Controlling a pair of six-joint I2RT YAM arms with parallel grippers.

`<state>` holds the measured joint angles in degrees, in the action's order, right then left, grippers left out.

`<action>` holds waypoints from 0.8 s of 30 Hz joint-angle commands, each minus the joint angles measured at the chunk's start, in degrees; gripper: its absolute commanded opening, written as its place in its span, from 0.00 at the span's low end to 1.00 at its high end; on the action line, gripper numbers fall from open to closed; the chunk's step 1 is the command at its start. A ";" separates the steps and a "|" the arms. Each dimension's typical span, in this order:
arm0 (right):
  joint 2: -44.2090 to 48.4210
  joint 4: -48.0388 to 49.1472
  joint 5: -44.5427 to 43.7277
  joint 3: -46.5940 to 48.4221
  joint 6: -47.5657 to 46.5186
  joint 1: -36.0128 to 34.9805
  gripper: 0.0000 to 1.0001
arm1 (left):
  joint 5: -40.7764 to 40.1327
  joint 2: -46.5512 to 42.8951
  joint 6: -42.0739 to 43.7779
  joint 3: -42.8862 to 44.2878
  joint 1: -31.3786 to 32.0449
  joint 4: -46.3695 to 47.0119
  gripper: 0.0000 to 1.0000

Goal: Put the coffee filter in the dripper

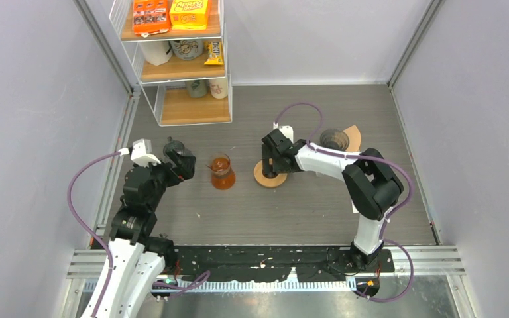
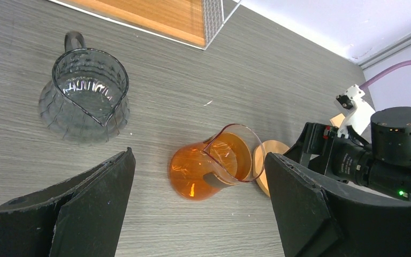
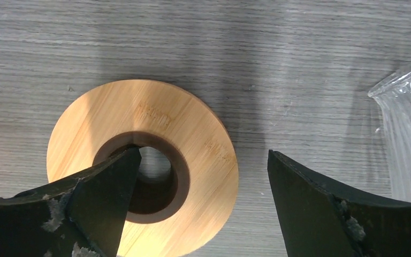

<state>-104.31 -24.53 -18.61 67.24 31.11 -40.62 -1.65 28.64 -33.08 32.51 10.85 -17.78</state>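
Showing, in the top view, the coffee filter (image 1: 354, 134): thin tan paper, judged light, limp and easily creased, best pinched at its free edge, lying against the ribbed dripper (image 1: 333, 139).
Left wrist view: left gripper (image 2: 198, 155) spread wide, empty, above an amber carafe (image 2: 208, 171).
Right wrist view: right gripper (image 3: 202, 160) spread wide, empty, over a wooden ring (image 3: 203, 134).

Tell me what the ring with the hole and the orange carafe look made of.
The ring looks like bamboo or light wood, matte: fine straight grain shows. The orange carafe looks like tinted glass or clear plastic, glossy: see-through with bright highlights.
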 commanded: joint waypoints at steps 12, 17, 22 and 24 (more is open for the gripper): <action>-2.83 2.90 -2.35 -0.72 3.35 -0.07 0.82 | 0.67 -0.05 -1.20 -0.24 -0.21 3.50 0.99; -1.79 3.34 -1.86 -2.03 3.32 -0.16 0.74 | 0.64 -0.15 -1.20 -0.31 -0.22 3.45 0.99; -0.24 4.21 -1.06 -3.41 2.99 -0.14 0.60 | 0.93 -0.23 -1.36 -0.31 -0.22 3.54 0.99; 0.15 4.38 -0.58 -3.46 2.79 -0.21 0.52 | 0.94 -0.30 -1.38 -0.33 -0.22 3.50 0.99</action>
<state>-105.47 -20.62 -18.41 64.95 33.56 -40.86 -1.61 28.64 -34.13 32.42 10.85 -17.37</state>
